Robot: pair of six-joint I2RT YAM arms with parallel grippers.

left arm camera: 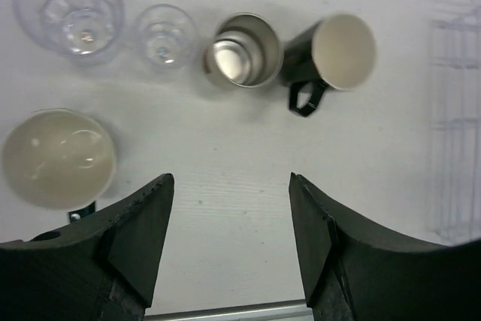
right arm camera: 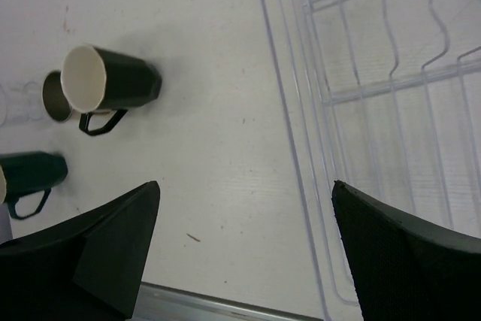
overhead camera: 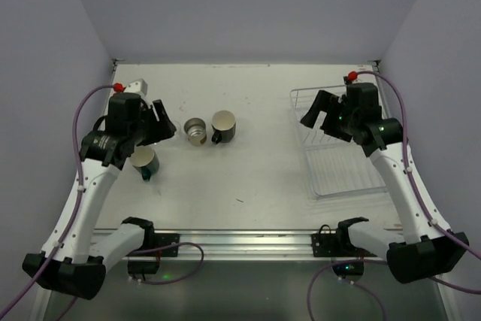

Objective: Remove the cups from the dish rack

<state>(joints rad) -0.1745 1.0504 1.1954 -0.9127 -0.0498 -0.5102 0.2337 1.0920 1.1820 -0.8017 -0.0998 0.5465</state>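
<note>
left hand (left arm camera: 229, 180) spread, empty, above tabletop (overhead camera: 255, 186) | right hand (right arm camera: 244, 186) spread, empty, at dish rack (overhead camera: 338, 174) edge | teal mug (overhead camera: 144, 162), steel cup (overhead camera: 195, 131), dark mug (overhead camera: 223, 127), clear tumblers (left arm camera: 69, 9) on tabletop, left | rack looks bare; loading seemingly not started

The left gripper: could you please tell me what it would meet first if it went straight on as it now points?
Probably the steel cup, ahead of the left gripper; if angled down, bare table first. Depth is unclear.
</note>
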